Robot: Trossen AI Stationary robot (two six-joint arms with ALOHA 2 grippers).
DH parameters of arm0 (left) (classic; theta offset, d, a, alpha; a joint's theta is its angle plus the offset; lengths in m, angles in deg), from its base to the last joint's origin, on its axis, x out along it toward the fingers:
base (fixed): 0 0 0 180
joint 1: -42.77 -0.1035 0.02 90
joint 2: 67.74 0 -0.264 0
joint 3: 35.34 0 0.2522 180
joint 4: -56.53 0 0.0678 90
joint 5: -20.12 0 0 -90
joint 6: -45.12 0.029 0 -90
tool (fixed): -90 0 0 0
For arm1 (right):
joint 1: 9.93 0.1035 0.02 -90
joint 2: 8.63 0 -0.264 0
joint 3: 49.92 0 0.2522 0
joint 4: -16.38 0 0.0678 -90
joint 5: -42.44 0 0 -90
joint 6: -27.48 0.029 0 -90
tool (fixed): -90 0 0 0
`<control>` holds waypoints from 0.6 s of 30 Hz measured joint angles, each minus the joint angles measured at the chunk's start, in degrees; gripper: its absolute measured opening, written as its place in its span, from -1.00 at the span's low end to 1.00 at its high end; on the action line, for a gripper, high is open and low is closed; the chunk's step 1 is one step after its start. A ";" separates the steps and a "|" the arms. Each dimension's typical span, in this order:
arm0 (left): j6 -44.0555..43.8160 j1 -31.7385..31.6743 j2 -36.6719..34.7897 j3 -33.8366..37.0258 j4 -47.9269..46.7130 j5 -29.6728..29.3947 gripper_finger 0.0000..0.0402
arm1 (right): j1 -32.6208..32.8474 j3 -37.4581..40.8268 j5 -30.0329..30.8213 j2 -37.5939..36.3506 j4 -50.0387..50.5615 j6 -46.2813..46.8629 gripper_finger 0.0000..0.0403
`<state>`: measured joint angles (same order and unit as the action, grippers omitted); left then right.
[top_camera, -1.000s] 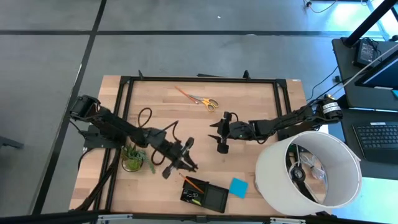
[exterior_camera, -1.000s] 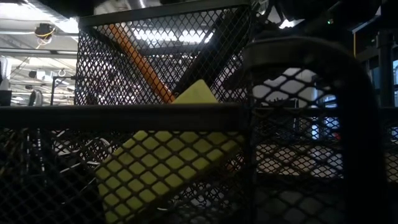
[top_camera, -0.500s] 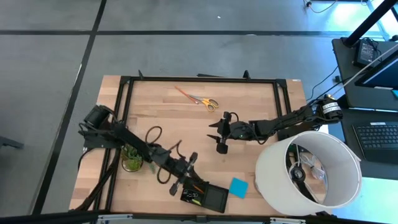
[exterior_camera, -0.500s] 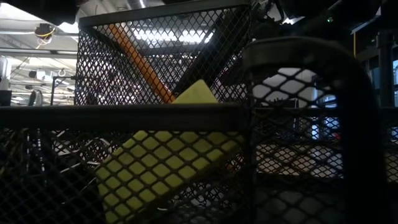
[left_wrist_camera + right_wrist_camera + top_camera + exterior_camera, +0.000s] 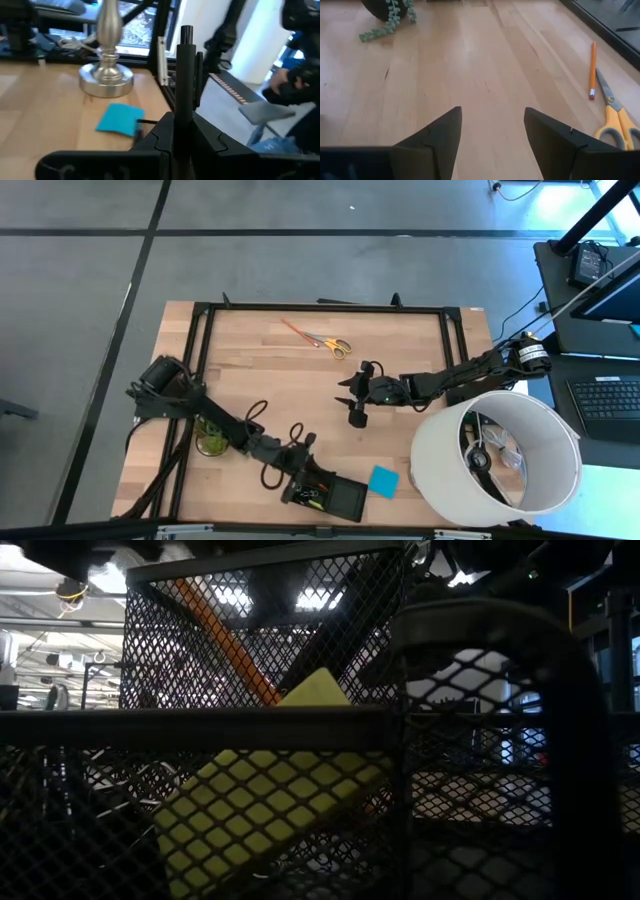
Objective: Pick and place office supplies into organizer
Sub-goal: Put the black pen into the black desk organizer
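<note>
My left gripper (image 5: 297, 478) is shut on a thin black pen (image 5: 186, 70) and hovers at the left end of the organizer (image 5: 345, 502), a low black mesh tray near the table's near edge. An orange pencil (image 5: 311, 475) and small black clips lie in the tray. The low view looks through its mesh at a yellow block (image 5: 270, 800) and the pencil (image 5: 225, 640). The blue note pad (image 5: 383, 480) lies flat to the tray's right. My right gripper (image 5: 355, 402) waits open mid-table. Yellow-handled scissors (image 5: 330, 343) and another orange pencil (image 5: 296, 330) lie near the far edge. My left gripper pinches the black pen between its two fingers (image 5: 165, 131). The pen's shaft (image 5: 183, 111) runs along the fingers, and its capped end with the clip sticks out past the fingertips. The part between the fingers is hidden. The pen is lifted clear of the table.
A large white lampshade (image 5: 495, 450) covers the near right corner, and its silver base (image 5: 106, 75) stands beyond the note pad (image 5: 120, 119). A small green potted plant (image 5: 212, 435) sits beside my left arm. A black frame rims the table. Bare wood lies between the grippers.
My left gripper has carried the pen toward the table's near edge and slightly right, from over the bare wood just beyond the organizer to the organizer's left end, the arm stretching out lower. My right arm has kept still.
</note>
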<state>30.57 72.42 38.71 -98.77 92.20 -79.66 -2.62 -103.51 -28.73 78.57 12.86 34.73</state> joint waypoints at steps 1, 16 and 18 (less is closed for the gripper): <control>0.45 0.45 0.00 0.00 -0.44 -0.12 -0.86 | 0.00 0.00 0.00 0.00 0.00 -0.02 0.08; 0.07 2.08 -0.02 0.00 -8.27 -7.21 -0.86 | 0.00 0.00 0.00 0.00 -0.02 -0.02 0.08; 0.07 2.08 -0.02 0.00 -8.24 -7.21 -0.86 | 0.00 0.00 0.02 0.00 -0.02 -0.02 0.08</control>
<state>30.64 74.50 38.69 -98.77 83.96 -86.87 -2.62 -103.51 -28.71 78.57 12.84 34.71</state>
